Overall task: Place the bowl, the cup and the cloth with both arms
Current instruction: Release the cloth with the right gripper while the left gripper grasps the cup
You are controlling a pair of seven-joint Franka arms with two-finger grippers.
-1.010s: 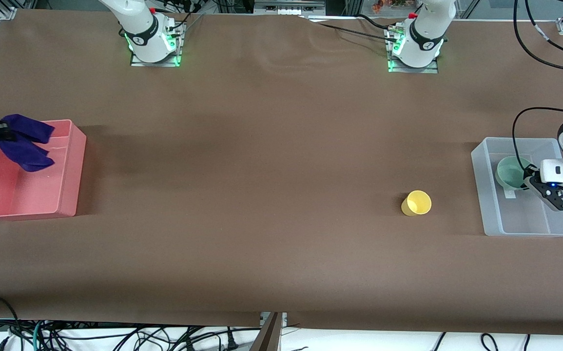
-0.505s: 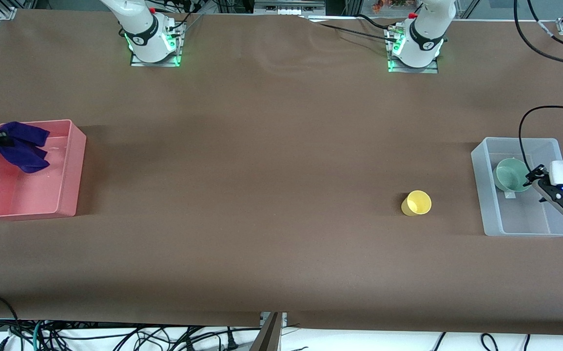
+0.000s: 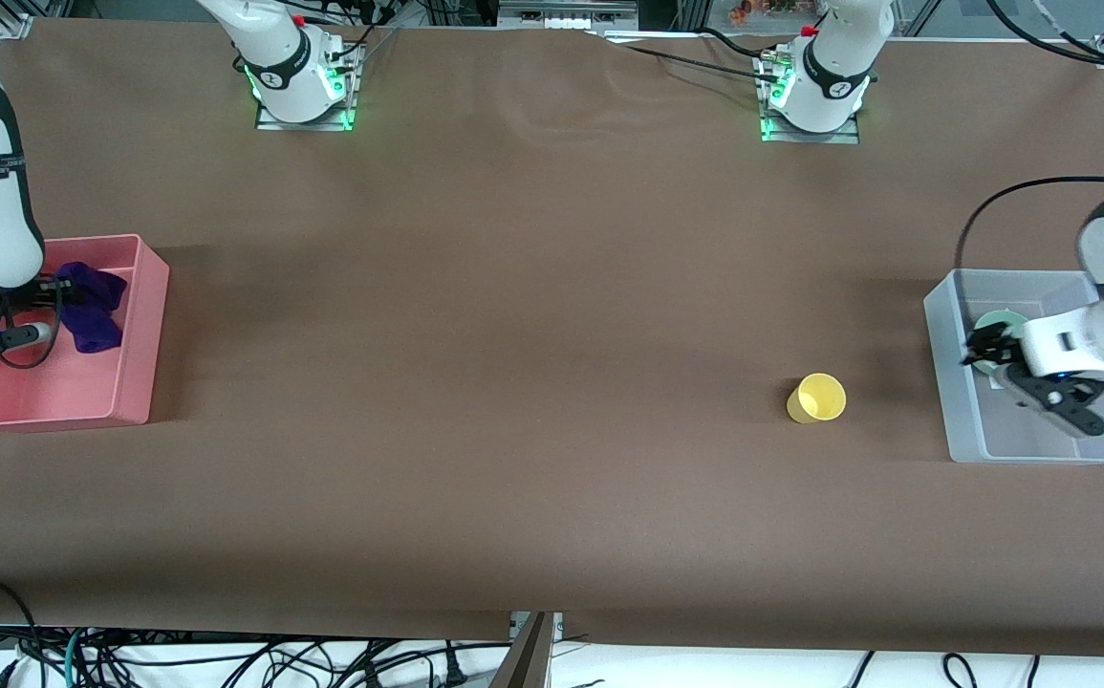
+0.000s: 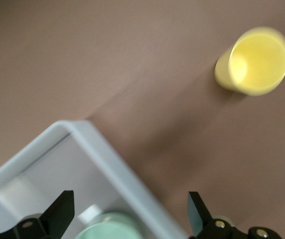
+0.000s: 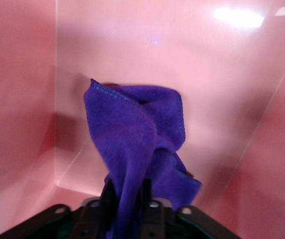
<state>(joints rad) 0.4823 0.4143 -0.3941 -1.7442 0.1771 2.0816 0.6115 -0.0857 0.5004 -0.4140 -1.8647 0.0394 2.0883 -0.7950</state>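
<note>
Front: right gripper [image 3: 53, 291] over pink bin [image 3: 145, 325], holding cloth [image 3: 93, 304]; cup [image 3: 817, 397] on table; left gripper [image 3: 986, 344] over clear bin [image 3: 943, 382] | Left wrist: fingers [image 4: 60, 214] spread, bowl [image 4: 110, 232] between them inside bin | Right wrist: fingers clamp purple cloth [image 5: 137, 149].

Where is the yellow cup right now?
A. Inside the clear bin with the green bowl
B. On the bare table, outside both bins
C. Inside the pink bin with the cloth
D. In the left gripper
B. The cup stands alone on the table, beside the clear bin that holds the bowl, with no gripper touching it.
</note>
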